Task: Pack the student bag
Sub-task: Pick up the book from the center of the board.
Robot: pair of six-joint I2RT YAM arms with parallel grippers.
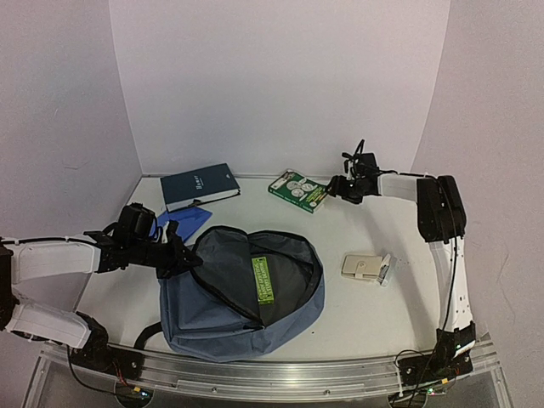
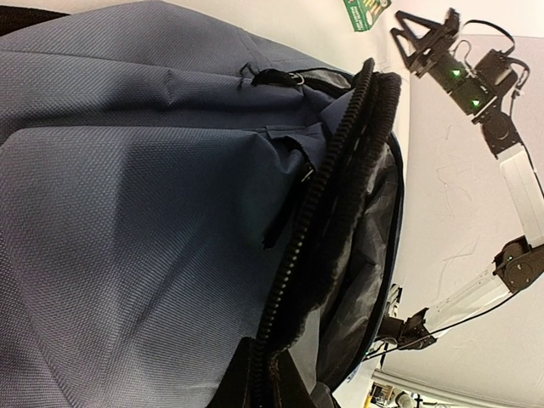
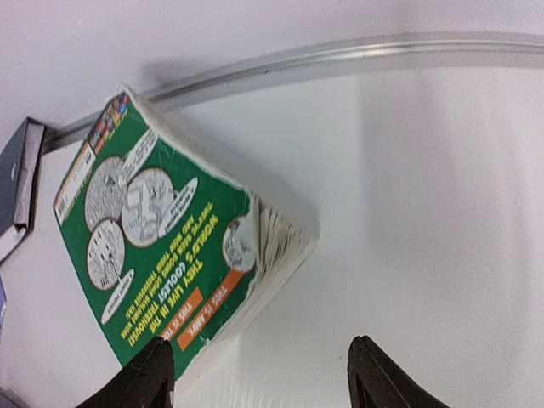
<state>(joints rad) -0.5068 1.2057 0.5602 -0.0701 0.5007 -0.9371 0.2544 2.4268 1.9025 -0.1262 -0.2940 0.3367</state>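
Lying open at front-centre of the table point(image 1: 374, 319), the student bag point(image 1: 212, 319) has its main compartment unzipped and gaping. Left gripper point(image 1: 180, 254) looks clamped on the bag's zip rim at its left side, propping the mouth open. Right gripper point(image 3: 259, 378), jaws spread wide w/ nothing held, hovers at the corner of a green paperback point(image 3: 161, 246) toward the far side. Risk: only one finger overlaps the book, so closing may just shove it away. The rim could also slip & the mouth collapse.

I'm seeing matt, coarse-woven cloth on the student bag point(image 1: 212, 323), a glossy paper cover on the green book point(image 3: 153, 246), and a smooth white bench point(image 1: 365, 314).
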